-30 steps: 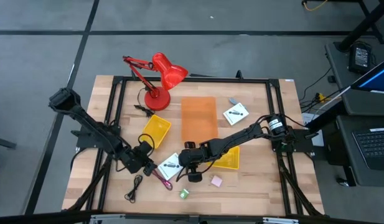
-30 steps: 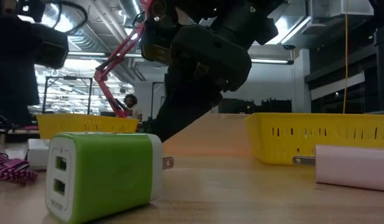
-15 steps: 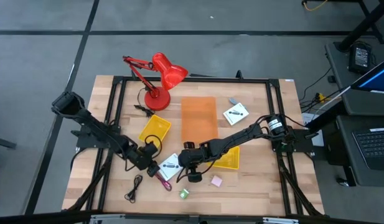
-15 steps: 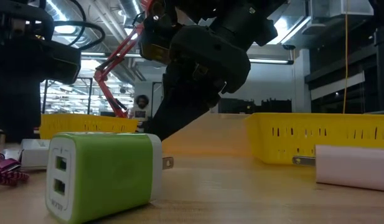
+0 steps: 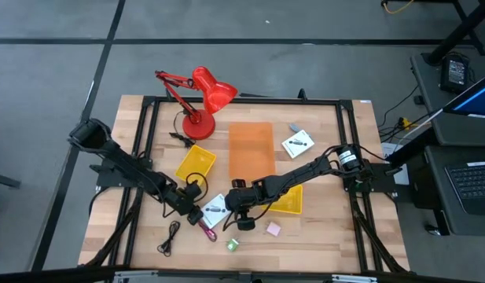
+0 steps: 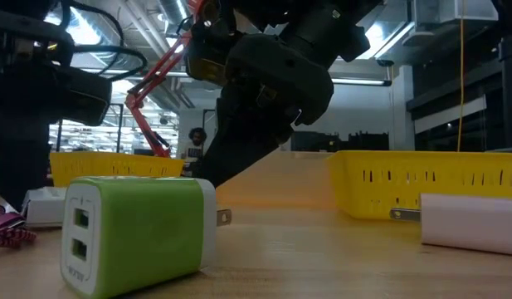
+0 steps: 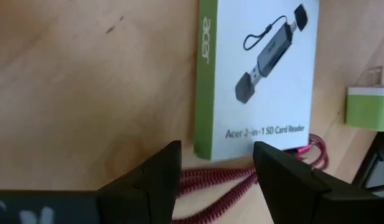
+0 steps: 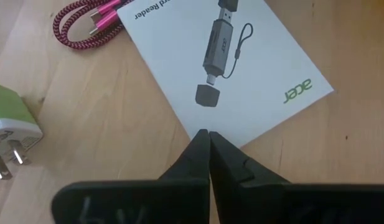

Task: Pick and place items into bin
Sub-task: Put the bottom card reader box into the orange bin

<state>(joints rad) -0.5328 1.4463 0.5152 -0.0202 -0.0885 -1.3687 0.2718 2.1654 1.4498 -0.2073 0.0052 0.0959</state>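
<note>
A white card box printed "acer" (image 5: 215,210) lies flat on the wood, with a maroon cord (image 5: 205,228) coiled beside it. My left gripper (image 7: 216,155) is open, low over the box's (image 7: 260,74) edge, with the maroon cord (image 7: 241,180) showing between its fingers. My right gripper (image 8: 204,135) is shut, with its tips at a corner of the same box (image 8: 229,68). A green charger block (image 6: 135,232), a pink block (image 5: 272,229) and a black cord (image 5: 171,236) lie near the table's near edge. A second white card (image 5: 298,144) lies far right. My right gripper points its shut fingertips down at the near corner of the white box (image 8: 201,127). I cannot tell whether they touch it. The box lies flat on the table.
Two yellow bins (image 5: 196,163) (image 5: 289,200) and an orange tray (image 5: 251,149) sit mid-table. The red desk lamp (image 5: 201,98) stands at the far left. A black frame runs around the tabletop. A person (image 6: 196,141) shows far behind the table.
My left gripper has come down toward the white box and the maroon cord. The right arm and the objects have stayed where they were.
</note>
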